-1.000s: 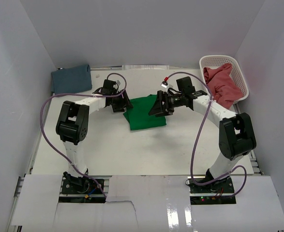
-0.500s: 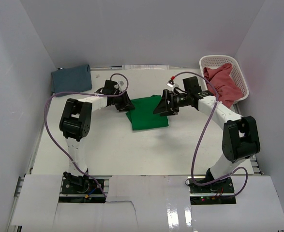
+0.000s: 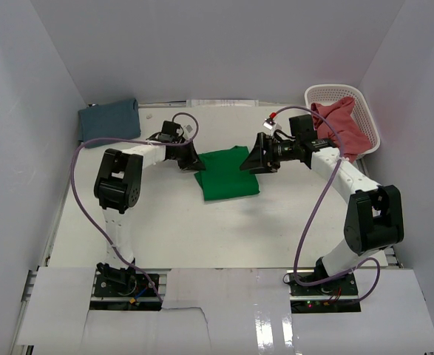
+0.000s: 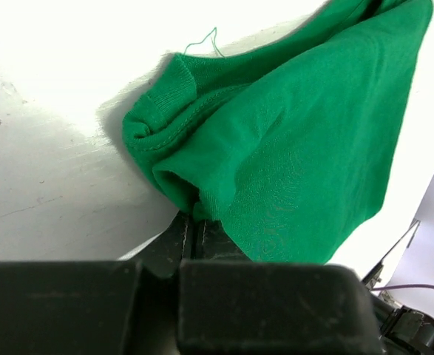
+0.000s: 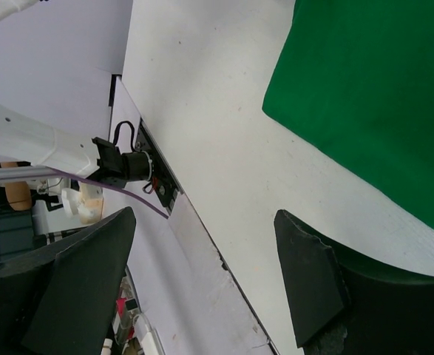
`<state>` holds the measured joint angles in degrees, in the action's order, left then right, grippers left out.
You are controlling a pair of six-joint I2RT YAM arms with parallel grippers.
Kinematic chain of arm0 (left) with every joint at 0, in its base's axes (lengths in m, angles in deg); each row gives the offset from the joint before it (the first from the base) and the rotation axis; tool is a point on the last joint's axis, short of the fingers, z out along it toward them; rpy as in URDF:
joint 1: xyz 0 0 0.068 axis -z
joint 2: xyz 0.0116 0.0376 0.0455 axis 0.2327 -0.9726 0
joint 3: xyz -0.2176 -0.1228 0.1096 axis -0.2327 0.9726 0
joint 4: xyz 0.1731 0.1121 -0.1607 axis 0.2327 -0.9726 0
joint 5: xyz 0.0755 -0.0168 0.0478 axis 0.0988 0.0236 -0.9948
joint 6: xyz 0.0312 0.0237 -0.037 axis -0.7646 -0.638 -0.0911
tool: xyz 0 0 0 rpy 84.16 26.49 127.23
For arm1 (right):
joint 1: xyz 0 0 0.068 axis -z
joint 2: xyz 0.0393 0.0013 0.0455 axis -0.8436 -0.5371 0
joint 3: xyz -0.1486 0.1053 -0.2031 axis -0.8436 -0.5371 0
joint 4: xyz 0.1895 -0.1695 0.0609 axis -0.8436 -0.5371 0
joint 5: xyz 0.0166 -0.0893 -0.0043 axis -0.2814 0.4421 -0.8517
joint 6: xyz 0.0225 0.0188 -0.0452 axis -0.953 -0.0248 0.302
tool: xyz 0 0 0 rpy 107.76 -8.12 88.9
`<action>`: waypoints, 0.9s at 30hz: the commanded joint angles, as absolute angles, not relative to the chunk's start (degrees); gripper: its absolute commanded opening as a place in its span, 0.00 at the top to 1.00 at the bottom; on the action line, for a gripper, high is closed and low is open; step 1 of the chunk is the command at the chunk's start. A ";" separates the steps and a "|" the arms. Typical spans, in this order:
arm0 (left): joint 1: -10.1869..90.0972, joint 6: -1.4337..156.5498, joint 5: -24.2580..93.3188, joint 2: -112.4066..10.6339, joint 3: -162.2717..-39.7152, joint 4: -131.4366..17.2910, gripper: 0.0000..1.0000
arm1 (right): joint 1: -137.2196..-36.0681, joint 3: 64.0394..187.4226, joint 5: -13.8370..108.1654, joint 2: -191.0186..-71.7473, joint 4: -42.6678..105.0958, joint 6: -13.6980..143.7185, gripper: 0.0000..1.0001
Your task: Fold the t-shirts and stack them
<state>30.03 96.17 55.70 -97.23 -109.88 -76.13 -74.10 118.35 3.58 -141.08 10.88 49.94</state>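
Left gripper (image 4: 194, 224) now clenched on green t-shirt (image 3: 228, 177) corner; right gripper (image 3: 254, 160) drawn back, jaws spread, empty. Advice: lift pinched edge low, keep fold square.

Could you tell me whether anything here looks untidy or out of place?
The green t-shirt has one corner bunched and rolled where the left gripper pinches it, with a loose thread sticking out. The red t-shirt lies crumpled in the basket, draped over its rim.

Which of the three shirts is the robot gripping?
The green shirt, mid-table: the left gripper is pinched shut on its edge. The blue shirt lies far left; the red shirt sits in the basket.
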 commanded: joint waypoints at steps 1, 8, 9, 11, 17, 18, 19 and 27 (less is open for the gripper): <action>29.63 92.00 51.14 -99.75 -112.84 -84.30 1.00 | -73.60 117.25 1.81 -139.07 10.45 50.99 0.18; 20.93 91.12 56.15 -104.50 -122.33 -85.89 1.00 | -73.25 116.46 1.72 -136.70 9.93 50.91 0.18; 20.23 90.68 56.06 -105.20 -123.73 -86.24 1.00 | -73.25 116.02 1.72 -136.35 9.75 50.91 0.18; 17.95 89.45 55.89 -107.30 -128.74 -87.74 1.00 | -73.25 115.67 1.72 -135.65 9.40 50.99 0.18; 13.72 87.60 56.76 -113.54 -143.57 -91.34 1.00 | -73.25 114.78 1.72 -134.59 7.82 51.52 0.18; 13.55 87.77 57.38 -114.51 -145.96 -91.78 1.00 | -73.25 114.70 1.81 -134.59 7.55 51.52 0.18; 13.54 88.04 57.99 -115.48 -148.42 -92.74 1.00 | -73.25 114.78 1.81 -134.59 7.03 51.61 0.18; 9.06 94.27 68.87 -121.90 -163.73 -89.87 1.00 | -73.16 115.93 2.07 -134.59 4.65 52.49 0.18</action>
